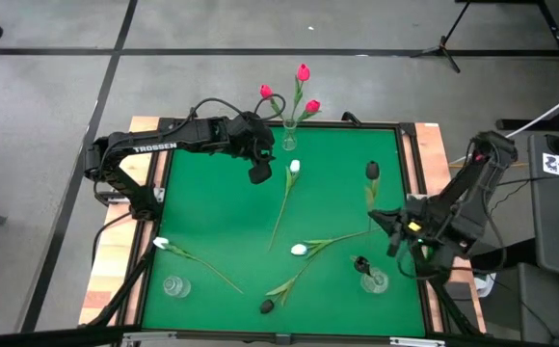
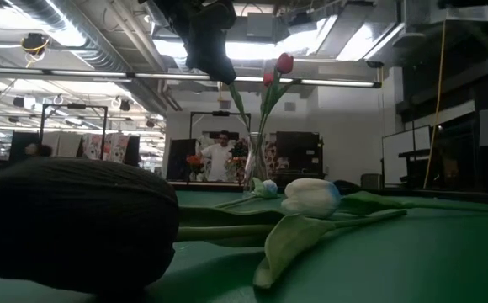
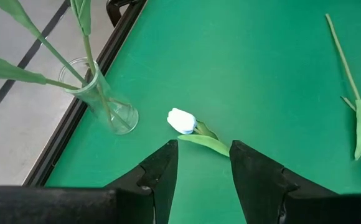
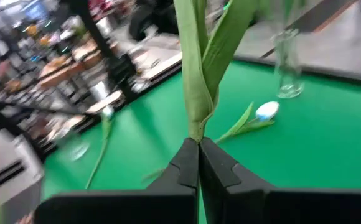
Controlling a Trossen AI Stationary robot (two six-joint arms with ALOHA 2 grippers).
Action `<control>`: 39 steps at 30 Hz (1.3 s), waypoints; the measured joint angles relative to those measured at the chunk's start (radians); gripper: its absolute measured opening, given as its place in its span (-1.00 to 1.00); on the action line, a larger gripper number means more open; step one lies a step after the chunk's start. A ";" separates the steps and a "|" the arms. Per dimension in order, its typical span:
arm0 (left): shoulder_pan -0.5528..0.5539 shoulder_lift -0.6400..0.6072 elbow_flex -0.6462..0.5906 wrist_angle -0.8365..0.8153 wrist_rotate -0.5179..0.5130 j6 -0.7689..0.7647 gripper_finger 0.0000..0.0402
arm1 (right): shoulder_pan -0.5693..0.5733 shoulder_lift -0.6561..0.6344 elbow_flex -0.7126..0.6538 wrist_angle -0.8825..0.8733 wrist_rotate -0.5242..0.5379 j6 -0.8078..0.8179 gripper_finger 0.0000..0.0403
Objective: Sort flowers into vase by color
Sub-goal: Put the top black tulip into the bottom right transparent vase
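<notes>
My right gripper [image 4: 198,163] is clenched on the thin stem of a black tulip [image 1: 372,172], lifted at 3 o'clock on the table [image 1: 222,207], and a pinch that narrow could let the stem twist or slip so the flower misses the vase [image 1: 375,280] at 5 o'clock. My left gripper [image 3: 202,163] hangs parted and empty just beside a white tulip [image 3: 182,121] near the 12 o'clock vase [image 3: 99,99] holding 3 red tulips [image 1: 303,72]; coming down carelessly, it could pin the leaf or knock that glass over.

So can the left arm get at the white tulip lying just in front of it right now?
Probably yes. The left gripper hangs over the white tulip with its jaws open and empty. The mat around the bud is bare, and the vase of pink-red tulips stands off to the side.
</notes>
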State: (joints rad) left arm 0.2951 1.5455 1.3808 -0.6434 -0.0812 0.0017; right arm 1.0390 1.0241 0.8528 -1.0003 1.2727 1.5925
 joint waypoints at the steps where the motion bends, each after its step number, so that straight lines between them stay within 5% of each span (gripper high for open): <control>1: 0.000 0.000 0.000 0.001 0.000 -0.005 -0.29 | 0.022 -0.014 0.000 -0.010 -0.014 0.001 -1.00; 22: 0.000 0.000 0.000 0.005 -0.013 -0.089 -0.28 | 0.299 0.019 0.000 0.086 0.238 -0.035 -1.00; 39: 0.000 0.000 0.000 0.031 -0.039 -0.162 -0.28 | 0.304 0.149 0.000 0.147 0.159 -0.024 -1.00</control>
State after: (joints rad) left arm 0.2952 1.5455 1.3808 -0.6120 -0.1200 -0.1599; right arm 1.3426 1.1735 0.8532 -0.8532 1.4319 1.5683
